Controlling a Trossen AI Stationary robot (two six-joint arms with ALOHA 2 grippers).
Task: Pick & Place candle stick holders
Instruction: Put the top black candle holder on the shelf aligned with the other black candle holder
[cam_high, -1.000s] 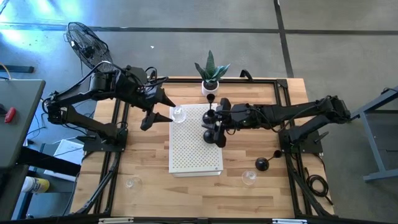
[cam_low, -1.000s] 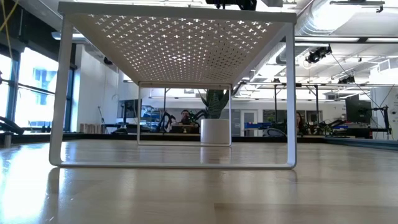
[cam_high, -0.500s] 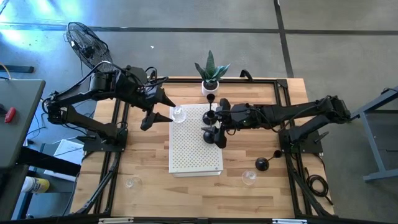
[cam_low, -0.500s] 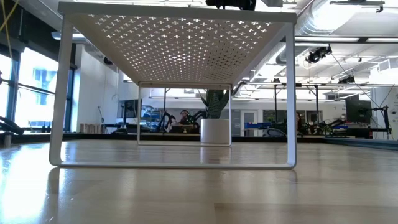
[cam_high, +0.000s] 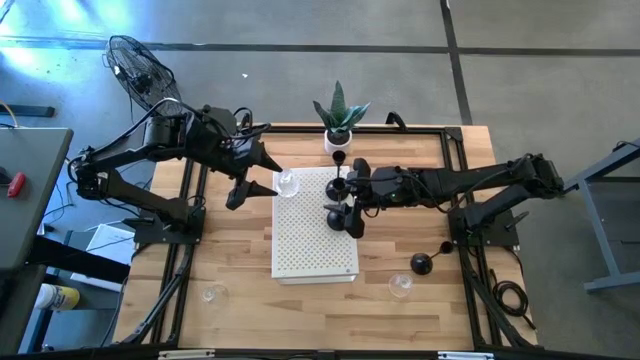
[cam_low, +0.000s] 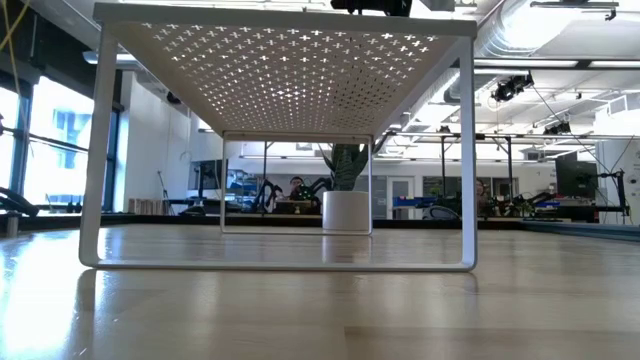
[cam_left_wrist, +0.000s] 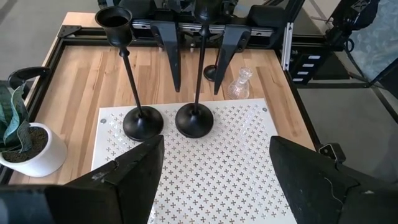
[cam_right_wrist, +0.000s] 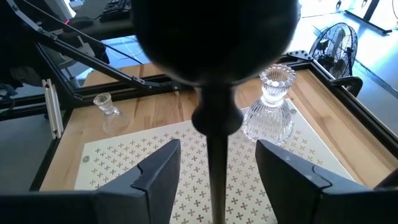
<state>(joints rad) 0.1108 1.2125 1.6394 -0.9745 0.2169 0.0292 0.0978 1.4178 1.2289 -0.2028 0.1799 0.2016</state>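
Note:
Two tall black candle stick holders (cam_left_wrist: 143, 121) (cam_left_wrist: 194, 119) stand on their round bases on a white perforated shelf (cam_high: 310, 245). My right gripper (cam_high: 350, 200) is open. Its fingers (cam_right_wrist: 155, 174) stand on either side of the nearer holder's stem (cam_right_wrist: 214, 168) without touching it. A clear glass holder (cam_high: 288, 183) stands on the shelf's far left corner. My left gripper (cam_high: 255, 175) hovers open beside that corner, holding nothing. Two more glass holders (cam_high: 212, 294) (cam_high: 400, 285) and a third black holder (cam_high: 422, 263) stand on the wooden table.
A white pot with a green plant (cam_high: 338, 135) stands at the table's far edge, just behind the shelf. The shelf is raised on legs (cam_low: 90, 150), with open space under it. A black frame (cam_high: 455, 150) borders the tabletop. Bare shelf surface lies toward the near edge.

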